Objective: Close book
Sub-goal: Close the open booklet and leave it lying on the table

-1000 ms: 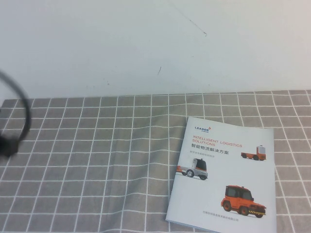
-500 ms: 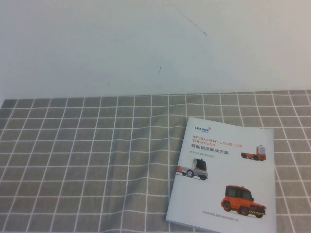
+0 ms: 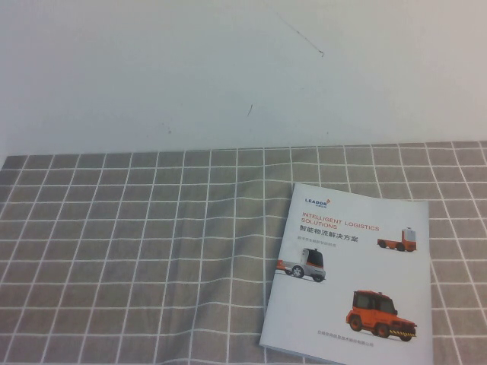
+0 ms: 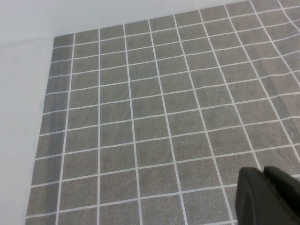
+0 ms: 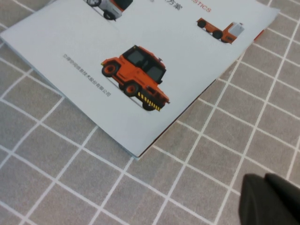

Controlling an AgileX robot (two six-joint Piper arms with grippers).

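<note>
Gone since a second ago from the high view's left edge: a dark blurred loop, too smeared to identify. Otherwise unchanged from then, book included. Book [image 3: 350,274] lying shut, front cover up, on the gray checked cloth [image 3: 137,251], toward the robot's right and close to the near edge, turned slightly askew to the grid. Near corner on the right cut off by the bottom of the high view. Cover white, with three vehicles and red lettering; small print under the orange truck too fine to read. From the right wrist, a thin red sliver peeking out under one cover edge, source unclear. Left gripper [image 4: 262,174] seen only from its own wrist camera, hanging over bare cloth near the cloth's edge, beside a strip of white bench [image 4: 18,140]; fingers [image 4: 281,197] clenched together, grasping nothing, mostly cut off by the frame corner. Right gripper [image 5: 264,180] likewise seen only from its wrist camera, over cloth near a corner of the book [image 5: 140,56] but clear of it, clenched on nothing, tips alone showing.
</note>
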